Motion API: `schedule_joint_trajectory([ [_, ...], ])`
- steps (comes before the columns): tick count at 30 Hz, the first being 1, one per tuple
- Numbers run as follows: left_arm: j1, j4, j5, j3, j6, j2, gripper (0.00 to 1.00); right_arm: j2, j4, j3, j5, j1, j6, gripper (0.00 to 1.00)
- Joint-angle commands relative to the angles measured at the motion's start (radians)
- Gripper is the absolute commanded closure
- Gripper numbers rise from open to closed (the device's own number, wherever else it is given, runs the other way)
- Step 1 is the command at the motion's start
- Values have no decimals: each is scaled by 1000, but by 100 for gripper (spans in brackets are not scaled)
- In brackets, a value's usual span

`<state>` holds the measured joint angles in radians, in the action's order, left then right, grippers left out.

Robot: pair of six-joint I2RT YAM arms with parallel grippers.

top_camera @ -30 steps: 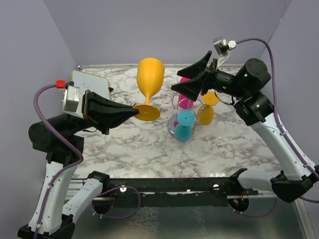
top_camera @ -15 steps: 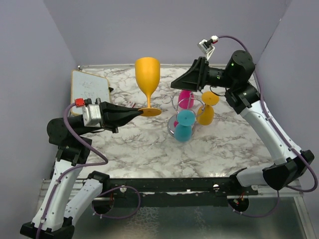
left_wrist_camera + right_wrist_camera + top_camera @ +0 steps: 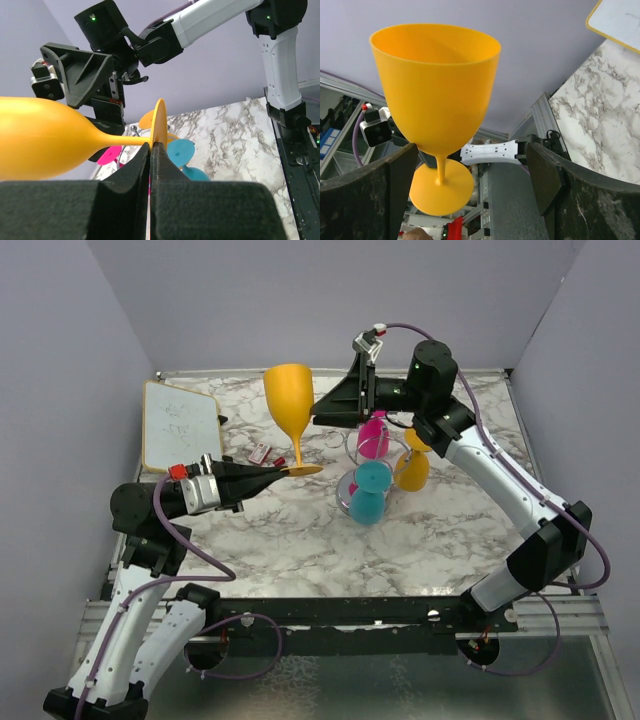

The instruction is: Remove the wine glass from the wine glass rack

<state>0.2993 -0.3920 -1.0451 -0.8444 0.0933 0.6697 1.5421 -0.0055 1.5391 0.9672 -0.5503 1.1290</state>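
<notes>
Orange wine glass (image 3: 290, 400) is already off the wine glass rack (image 3: 347, 490), upright just left of it, foot pinched in my closed left gripper (image 3: 278, 472), while my right gripper (image 3: 320, 412), wide open and empty, has swung in beside its bowl

The wine glass (image 3: 288, 405) is solid orange-yellow. The wine glass rack (image 3: 346, 492) is shiny chrome. It carries a magenta glass (image 3: 374, 438), a cyan glass (image 3: 371, 492) and a second orange-yellow glass (image 3: 412, 470). The table (image 3: 300, 540) is white marble with grey veining. The whiteboard (image 3: 180, 425) is white. The walls (image 3: 200, 300) are lavender.
</notes>
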Motion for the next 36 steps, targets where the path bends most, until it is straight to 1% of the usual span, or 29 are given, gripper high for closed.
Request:
schedule_joint_trajectory([
  [1, 13, -28, -18, 31, -57, -20, 100, 25, 54, 64, -10, -34, 35, 9],
  [8, 32, -28, 0, 71, -84, -35, 100, 59, 31, 101, -28, -60, 9, 10],
  [11, 42, -28, 3, 76, -89, -35, 100, 64, 17, 113, -43, -69, -2, 12],
  [20, 54, -28, 5, 83, -94, -36, 100, 81, -10, 131, -62, -78, -19, 12],
  [32, 55, -30, 31, 100, -107, -37, 100, 76, 7, 110, -55, -92, -3, 12],
  [35, 55, -28, 33, 102, -106, -36, 100, 71, 9, 101, -54, -92, -5, 15],
  [36, 55, -28, 33, 103, -106, -34, 100, 70, 6, 101, -57, -92, -10, 18],
])
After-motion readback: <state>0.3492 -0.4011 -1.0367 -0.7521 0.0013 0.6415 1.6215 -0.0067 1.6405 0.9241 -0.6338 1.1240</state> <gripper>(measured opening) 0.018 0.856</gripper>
